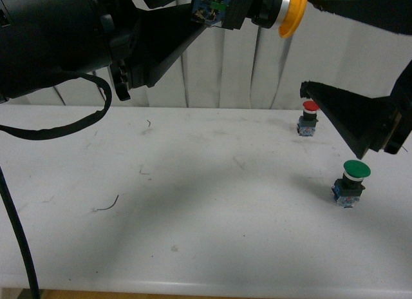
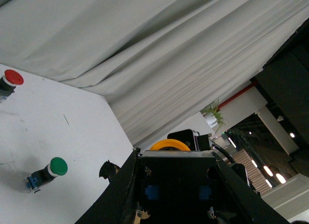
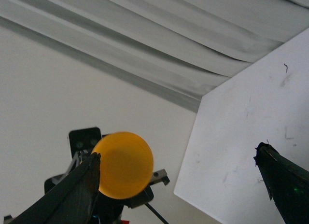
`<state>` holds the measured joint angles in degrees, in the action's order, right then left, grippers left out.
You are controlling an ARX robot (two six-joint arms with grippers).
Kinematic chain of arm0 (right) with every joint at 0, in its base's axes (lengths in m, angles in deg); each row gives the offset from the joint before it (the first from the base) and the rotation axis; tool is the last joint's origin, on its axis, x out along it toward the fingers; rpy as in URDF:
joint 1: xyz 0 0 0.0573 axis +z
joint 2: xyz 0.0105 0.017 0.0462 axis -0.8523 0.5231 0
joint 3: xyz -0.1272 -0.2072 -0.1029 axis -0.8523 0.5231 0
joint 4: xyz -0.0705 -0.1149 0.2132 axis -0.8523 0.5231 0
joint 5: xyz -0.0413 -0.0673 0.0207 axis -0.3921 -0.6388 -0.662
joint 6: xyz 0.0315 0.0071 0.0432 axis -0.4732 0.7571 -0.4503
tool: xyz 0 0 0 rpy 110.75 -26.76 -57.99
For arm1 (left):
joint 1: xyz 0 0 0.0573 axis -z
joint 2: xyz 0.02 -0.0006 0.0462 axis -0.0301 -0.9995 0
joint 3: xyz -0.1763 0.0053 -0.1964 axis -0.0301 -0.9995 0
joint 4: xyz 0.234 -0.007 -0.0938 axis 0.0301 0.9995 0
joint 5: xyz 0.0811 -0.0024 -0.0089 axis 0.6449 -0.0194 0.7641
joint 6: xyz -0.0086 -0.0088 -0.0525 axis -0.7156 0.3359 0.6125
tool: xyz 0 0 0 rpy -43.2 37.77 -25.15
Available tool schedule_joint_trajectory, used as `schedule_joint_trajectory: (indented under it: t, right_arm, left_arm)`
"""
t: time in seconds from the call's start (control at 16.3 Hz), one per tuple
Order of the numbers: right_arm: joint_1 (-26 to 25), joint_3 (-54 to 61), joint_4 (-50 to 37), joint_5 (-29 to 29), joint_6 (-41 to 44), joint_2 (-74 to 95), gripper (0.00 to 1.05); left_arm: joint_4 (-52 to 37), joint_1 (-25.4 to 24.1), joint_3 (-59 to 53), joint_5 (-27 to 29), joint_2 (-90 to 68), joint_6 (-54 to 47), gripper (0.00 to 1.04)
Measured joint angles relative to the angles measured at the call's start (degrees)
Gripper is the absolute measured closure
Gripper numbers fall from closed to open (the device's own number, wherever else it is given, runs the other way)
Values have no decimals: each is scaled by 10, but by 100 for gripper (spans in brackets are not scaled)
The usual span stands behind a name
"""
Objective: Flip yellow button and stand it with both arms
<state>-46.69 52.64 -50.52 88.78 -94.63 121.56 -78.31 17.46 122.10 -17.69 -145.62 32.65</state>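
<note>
yellow button (image 1: 291, 14) held aloft, left hand (image 1: 207, 15) gripping

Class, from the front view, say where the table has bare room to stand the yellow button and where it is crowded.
Widest bare patch: the table's centre and near edge, between the black cable at left and the green button at right. Crowded: the right side, where the red button, green button and the open right gripper are close together.

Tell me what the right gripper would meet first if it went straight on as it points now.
Probably the yellow button: its cap faces the right gripper, close to one of the open jaws. That side may touch it first; depth is unclear.
</note>
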Motion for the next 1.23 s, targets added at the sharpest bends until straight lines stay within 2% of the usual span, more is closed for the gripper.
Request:
schedule_joint_trajectory:
  t: [0.25, 0.8, 0.86, 1.05, 1.17, 1.23]
  right_arm:
    - [33, -37, -3, -3, -32, 7, 6]
    - [64, -72, -2, -33, -72, 38, 8]
    - [64, -76, -3, -38, -76, 41, 15]
    - [67, -82, -2, -41, -81, 42, 51]
    - [70, -82, -5, -42, -89, 42, 72]
    - [70, -82, -6, -42, -94, 42, 72]
  left_arm:
    - [2, 3, -5, -10, 0, -2, 69]
    - [2, 1, -14, -7, 0, -5, 69]
    - [2, 1, -14, -7, 0, -6, 69]
    - [2, 1, -15, -7, 0, -10, 69]
    - [2, 1, -16, -9, 0, -6, 69]
    - [2, 1, -16, -10, 0, -2, 69]
